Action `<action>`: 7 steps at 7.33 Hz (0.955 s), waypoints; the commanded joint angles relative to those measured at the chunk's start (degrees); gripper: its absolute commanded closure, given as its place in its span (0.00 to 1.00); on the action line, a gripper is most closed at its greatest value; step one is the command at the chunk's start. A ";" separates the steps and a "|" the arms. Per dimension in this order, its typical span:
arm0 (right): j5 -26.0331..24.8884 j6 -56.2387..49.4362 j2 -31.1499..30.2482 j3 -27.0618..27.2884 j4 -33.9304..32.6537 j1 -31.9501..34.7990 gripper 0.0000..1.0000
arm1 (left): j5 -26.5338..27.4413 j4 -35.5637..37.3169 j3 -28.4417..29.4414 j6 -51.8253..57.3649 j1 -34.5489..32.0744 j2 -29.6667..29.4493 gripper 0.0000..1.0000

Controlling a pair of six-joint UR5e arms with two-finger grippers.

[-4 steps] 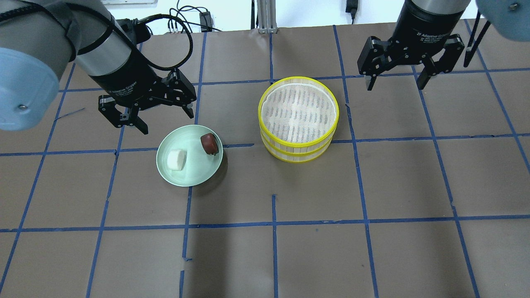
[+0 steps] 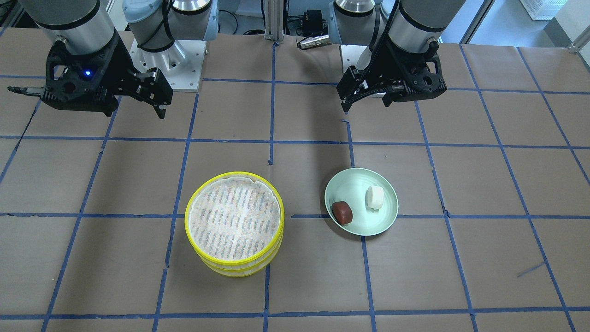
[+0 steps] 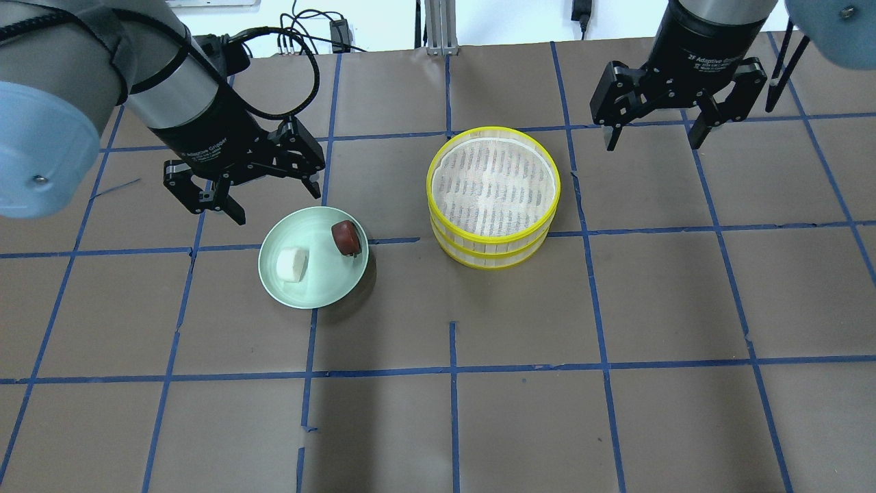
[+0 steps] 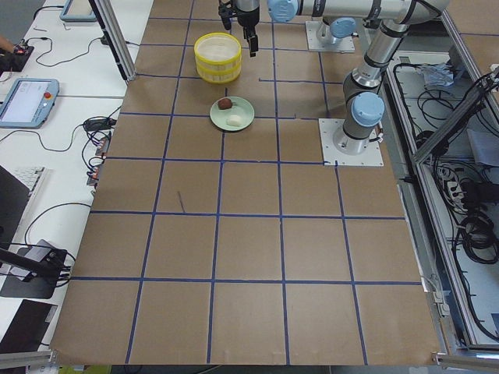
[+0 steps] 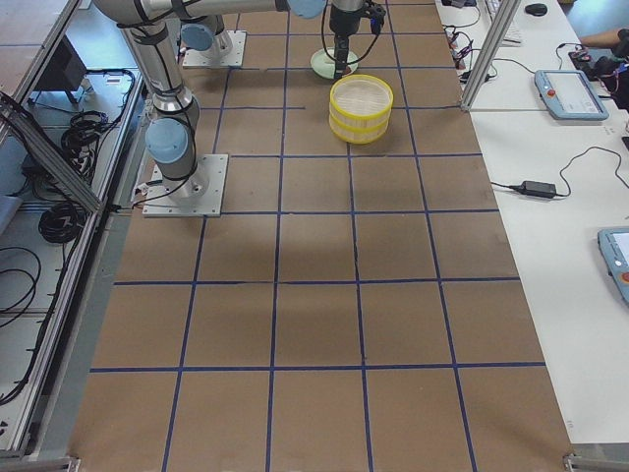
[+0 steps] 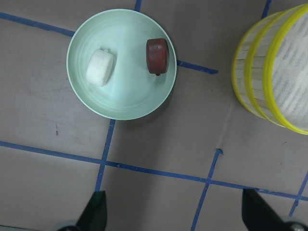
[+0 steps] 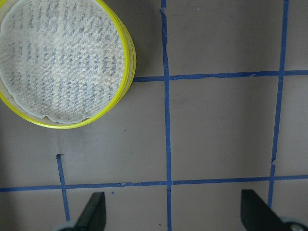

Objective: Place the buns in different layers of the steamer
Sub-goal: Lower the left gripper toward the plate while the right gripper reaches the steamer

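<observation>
A white bun (image 3: 291,263) and a dark reddish-brown bun (image 3: 345,237) lie apart on a pale green plate (image 3: 313,291). The steamer (image 3: 493,252) stands to the plate's right as stacked yellow-rimmed layers, and the top mesh floor is bare. My left gripper (image 3: 277,205) is open and empty, above the table just behind the plate. My right gripper (image 3: 651,145) is open and empty, behind and to the right of the steamer. The left wrist view shows the white bun (image 6: 100,67), the reddish-brown bun (image 6: 158,56) and the steamer's wall (image 6: 250,72). The right wrist view shows the steamer's rim (image 7: 129,62).
The brown table is marked with a grid of blue tape lines (image 3: 452,370). Both arm bases (image 2: 170,60) stand at the robot's side. Monitors, cables and tablets lie beyond the table's edges in the side views.
Both arms have shifted only very slightly. The grippers stay open, and the buns, plate and steamer have not moved.
</observation>
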 commanded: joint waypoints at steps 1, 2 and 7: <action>0.71 0.92 5.54 1.63 -10.08 1.28 0.00 | 4.43 0.41 -2.17 0.97 1.99 -1.57 0.00; 0.71 1.28 9.85 1.91 -14.58 3.21 0.00 | 8.91 1.89 -2.88 4.64 2.62 -2.10 0.00; -0.16 4.53 19.91 7.88 -32.37 4.02 0.00 | 12.82 26.27 -6.93 10.54 2.71 -18.14 0.02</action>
